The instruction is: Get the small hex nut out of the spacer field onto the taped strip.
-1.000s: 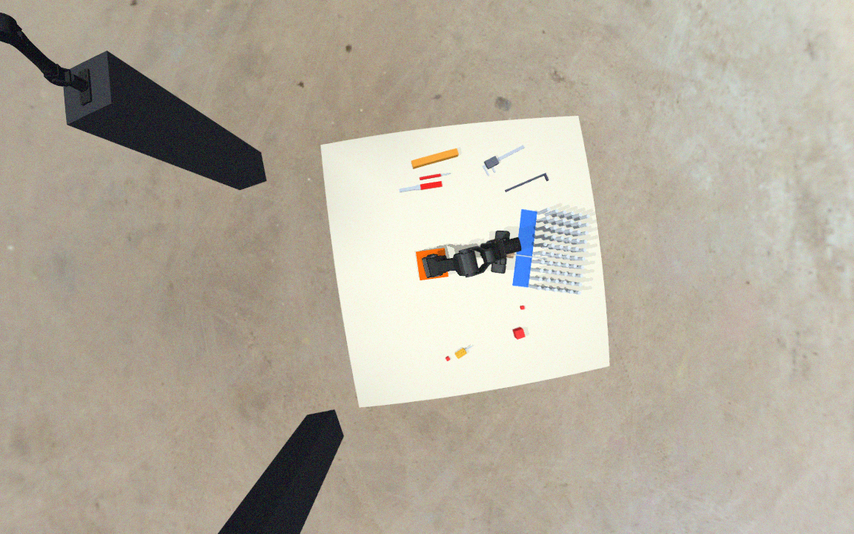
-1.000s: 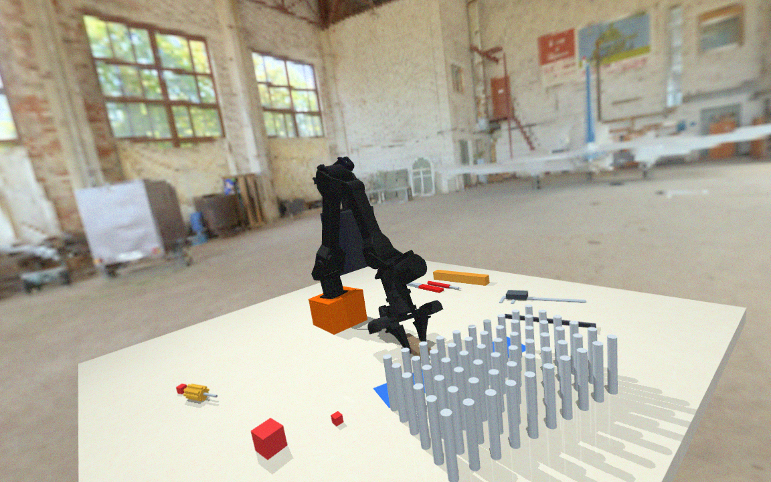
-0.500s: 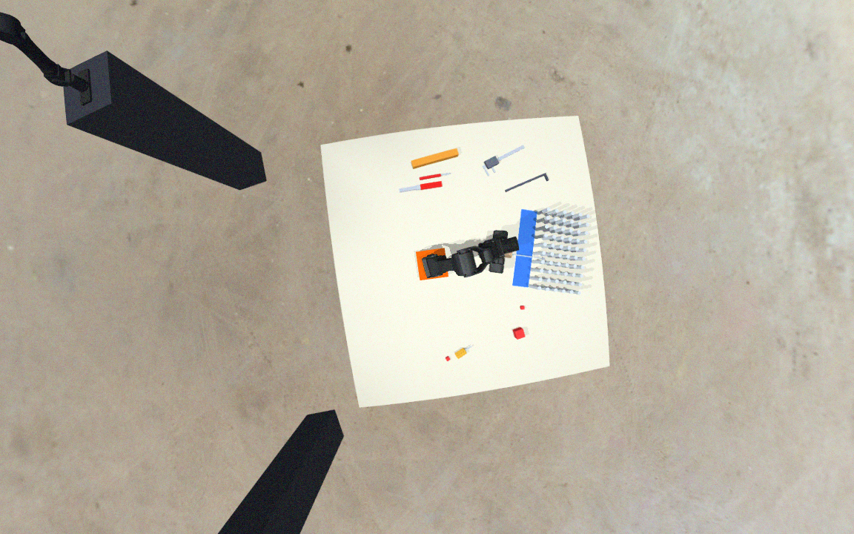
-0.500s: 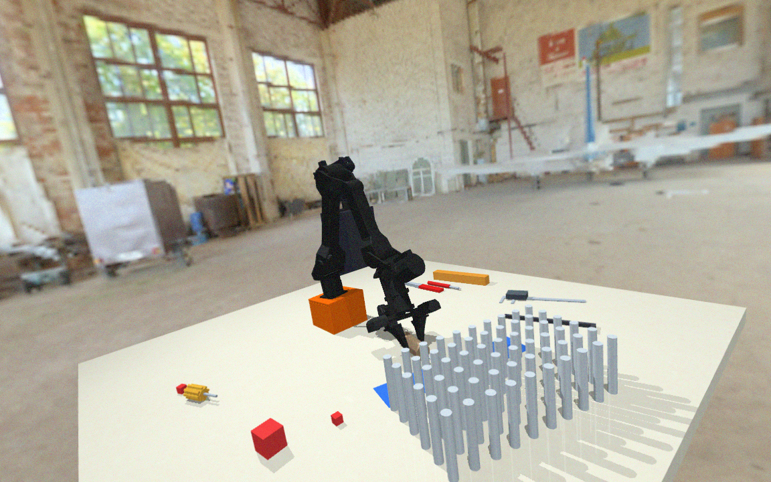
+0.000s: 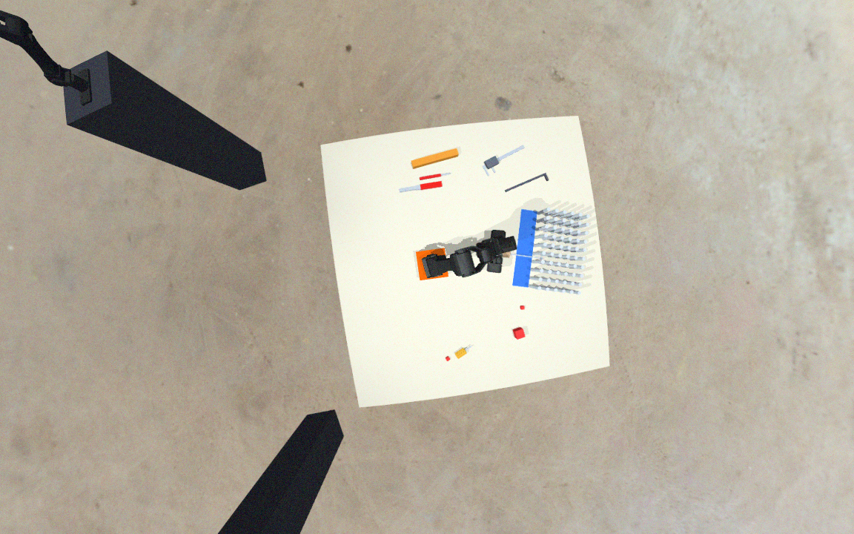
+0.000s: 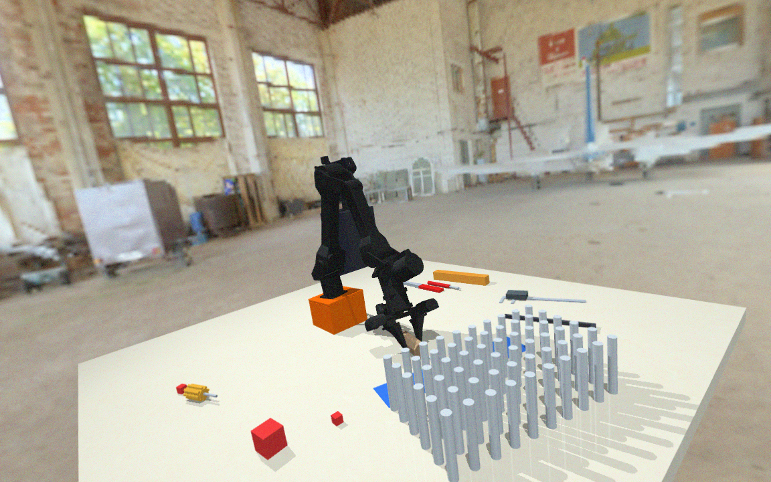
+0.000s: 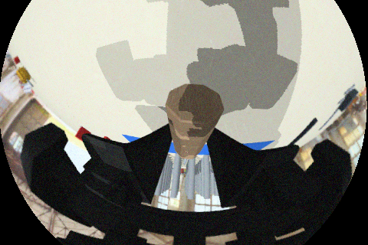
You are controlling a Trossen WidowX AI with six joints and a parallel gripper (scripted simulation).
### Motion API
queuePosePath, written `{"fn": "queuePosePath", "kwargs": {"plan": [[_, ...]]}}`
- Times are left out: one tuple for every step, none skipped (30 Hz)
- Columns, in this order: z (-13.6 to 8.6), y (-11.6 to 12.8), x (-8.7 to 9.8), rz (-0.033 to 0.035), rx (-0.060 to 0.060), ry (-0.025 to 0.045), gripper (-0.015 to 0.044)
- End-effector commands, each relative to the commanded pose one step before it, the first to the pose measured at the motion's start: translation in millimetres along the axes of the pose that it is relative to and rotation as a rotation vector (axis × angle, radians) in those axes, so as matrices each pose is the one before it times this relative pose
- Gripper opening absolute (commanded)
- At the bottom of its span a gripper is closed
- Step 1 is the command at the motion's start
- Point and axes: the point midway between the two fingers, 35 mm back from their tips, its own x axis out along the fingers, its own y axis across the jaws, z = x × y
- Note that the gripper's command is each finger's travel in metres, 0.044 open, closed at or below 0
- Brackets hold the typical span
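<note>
My gripper [image 6: 410, 339] [image 7: 189, 127] is shut on the brown handle [image 5: 506, 254] [image 6: 413, 344] [image 7: 195, 99] of a tool, low over the table on the arm-base side of the taped strip. A thin pale shaft [image 5: 524, 255] crosses the blue taped strip [image 5: 526, 228] [image 6: 381, 393] [image 7: 261, 145] in line with the handle; its far end is hidden. The metal spacers [image 5: 560, 254] [image 6: 473, 413] [image 7: 192, 180] stand upright in rows behind the strip. I cannot make out the nut in any view.
A dark hex key [image 5: 526, 183] [image 6: 585, 324] and a caliper [image 5: 491, 161] [image 6: 517, 294] lie beside the field. Red-handled tools [image 5: 431, 185] and an orange bar [image 5: 434, 159] [image 6: 460, 276] lie farther off. Opposite are a red cube [image 5: 517, 333] [image 6: 268, 438], smaller red cubes and a yellow-handled tool [image 5: 461, 352] [image 6: 196, 393].
</note>
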Motion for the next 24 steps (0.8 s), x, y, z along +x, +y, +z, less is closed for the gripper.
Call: {"fn": "queuePosePath", "kwargs": {"plan": [[2.89,0.78,-2.12,0.00325,0.0038,0.00345,0.0000],[0.56,0.00,-0.30,-0.00001,0.0000,-0.00005,0.0000],[0.56,0.00,-0.30,-0.00001,0.0000,-0.00005,0.0000],[0.56,0.00,-0.30,-0.00001,0.0000,-0.00005,0.0000],[0.60,0.00,-0.32,-0.00001,0.0000,-0.00006,0.0000],[0.61,0.00,-0.32,-0.00001,0.0000,-0.00006,0.0000],[0.60,0.00,-0.32,-0.00001,0.0000,-0.00006,0.0000],[0.60,0.00,-0.32,-0.00001,0.0000,-0.00006,0.0000],[0.60,0.00,-0.32,-0.00001,0.0000,-0.00006,0.0000],[0.60,0.00,-0.32,-0.00001,0.0000,-0.00006,0.0000],[0.60,0.00,-0.32,-0.00001,0.0000,-0.00006,0.0000],[0.60,0.00,-0.32,-0.00001,0.0000,-0.00006,0.0000],[0.60,0.00,-0.32,-0.00001,0.0000,-0.00006,0.0000],[0.60,0.00,-0.32,-0.00001,0.0000,-0.00006,0.0000],[0.60,0.00,-0.32,-0.00001,0.0000,-0.00006,0.0000],[0.60,0.00,-0.32,-0.00001,0.0000,-0.00006,0.0000],[0.60,0.00,-0.32,-0.00001,0.0000,-0.00006,0.0000],[0.60,0.00,-0.32,-0.00001,0.0000,-0.00006,0.0000],[0.60,0.00,-0.32,-0.00001,0.0000,-0.00006,0.0000],[0.60,0.00,-0.32,-0.00001,0.0000,-0.00006,0.0000],[0.60,0.00,-0.32,-0.00001,0.0000,-0.00006,0.0000],[0.60,0.00,-0.32,-0.00001,0.0000,-0.00006,0.0000],[0.60,0.00,-0.32,-0.00001,0.0000,-0.00006,0.0000],[0.60,0.00,-0.32,-0.00001,0.0000,-0.00006,0.0000]]}}
